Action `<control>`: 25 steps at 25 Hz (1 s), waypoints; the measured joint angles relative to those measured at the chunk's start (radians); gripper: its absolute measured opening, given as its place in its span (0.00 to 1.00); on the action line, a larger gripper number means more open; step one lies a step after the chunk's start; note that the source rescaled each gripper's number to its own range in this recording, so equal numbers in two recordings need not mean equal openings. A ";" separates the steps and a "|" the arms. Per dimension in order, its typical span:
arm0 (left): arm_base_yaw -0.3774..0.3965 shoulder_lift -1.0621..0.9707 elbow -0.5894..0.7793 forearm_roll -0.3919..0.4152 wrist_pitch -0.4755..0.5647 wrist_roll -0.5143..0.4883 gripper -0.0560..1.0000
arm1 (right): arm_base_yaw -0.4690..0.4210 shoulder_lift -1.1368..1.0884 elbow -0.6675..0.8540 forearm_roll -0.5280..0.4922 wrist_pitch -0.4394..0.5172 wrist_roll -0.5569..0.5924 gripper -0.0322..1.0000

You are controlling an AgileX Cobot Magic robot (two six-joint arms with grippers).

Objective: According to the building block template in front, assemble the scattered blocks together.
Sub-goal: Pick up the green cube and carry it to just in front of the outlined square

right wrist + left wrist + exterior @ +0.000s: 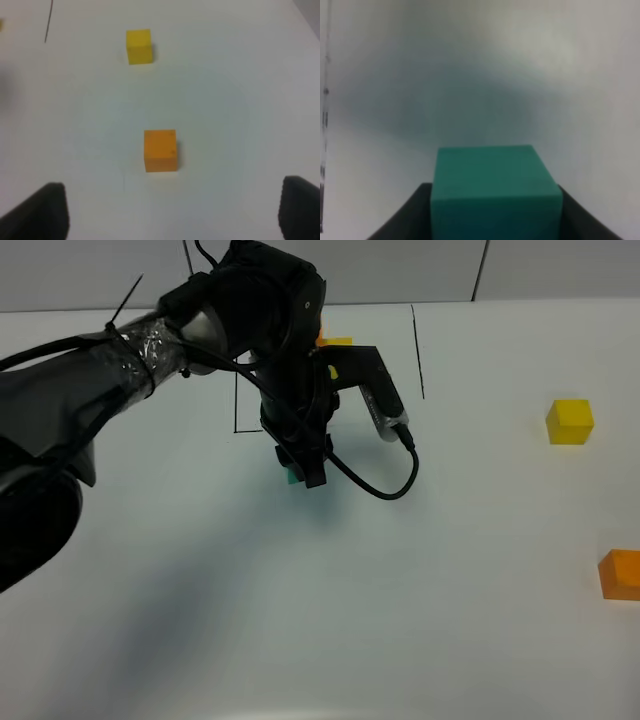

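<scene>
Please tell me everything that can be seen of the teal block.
The teal block is a plain matte cube with sharp edges. It sits upright between the dark fingers of the left gripper, which is shut on its two sides, over the middle of the white table. No other block touches it.

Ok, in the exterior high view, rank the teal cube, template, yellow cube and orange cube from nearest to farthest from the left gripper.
1. Teal cube, held in the left gripper.
2. Template, just behind the arm.
3. Yellow cube, far right.
4. Orange cube, at the right edge.
</scene>
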 joint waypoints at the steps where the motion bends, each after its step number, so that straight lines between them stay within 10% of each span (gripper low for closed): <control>1: 0.000 0.007 -0.007 -0.014 0.001 0.022 0.07 | 0.000 0.000 0.000 0.000 0.000 0.000 0.77; 12: -0.004 0.067 -0.011 -0.082 0.027 0.096 0.07 | 0.000 0.000 0.000 0.000 0.000 0.000 0.77; 25: -0.100 0.092 -0.011 0.030 -0.089 0.072 0.07 | 0.000 0.000 0.000 0.001 0.000 0.000 0.77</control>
